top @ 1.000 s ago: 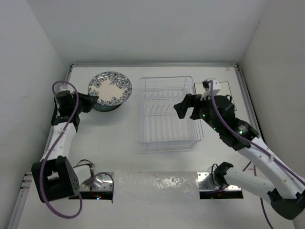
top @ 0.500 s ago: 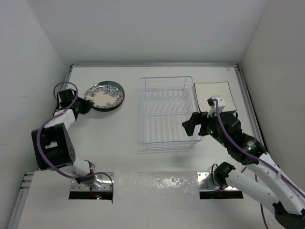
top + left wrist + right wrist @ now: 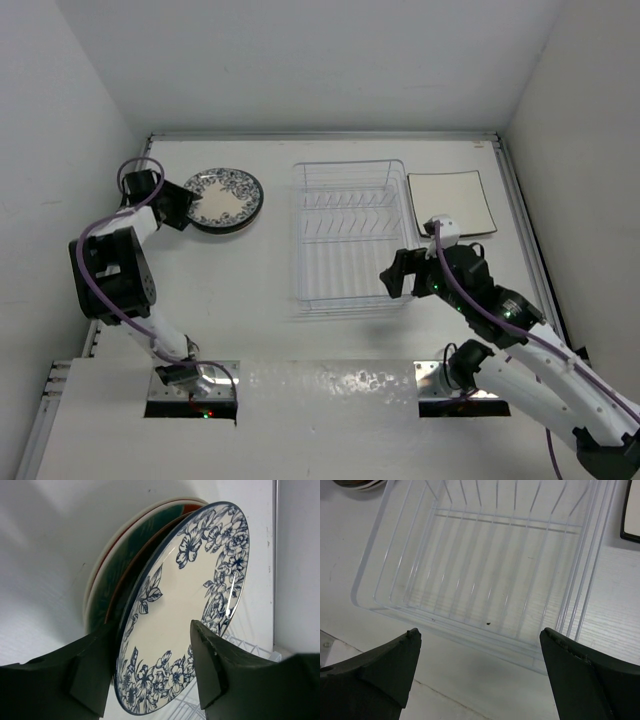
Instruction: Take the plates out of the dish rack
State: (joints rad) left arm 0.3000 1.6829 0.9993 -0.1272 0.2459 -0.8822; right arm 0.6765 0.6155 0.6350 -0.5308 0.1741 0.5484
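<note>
At the middle of the desk [image 3: 250,300], the dish rack [image 3: 350,235] stands empty; round plates [image 3: 225,200] sit stacked at left, floral plate [image 3: 185,615] topmost, square plate [image 3: 450,203] at right. Left hand [image 3: 150,680] straddles the floral rim, fingers [image 3: 210,670] parted; right hand [image 3: 479,640] hovers spread. Unloading looks finished.

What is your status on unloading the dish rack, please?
Left gripper open around floral plate rim, plate resting on stack. Right gripper open above rack near edge. Rack empty. Nothing in the way.

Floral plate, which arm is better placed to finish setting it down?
Left: the left gripper straddles the rim of the floral plate, jaws apart. The right gripper hangs open over the dish rack.
</note>
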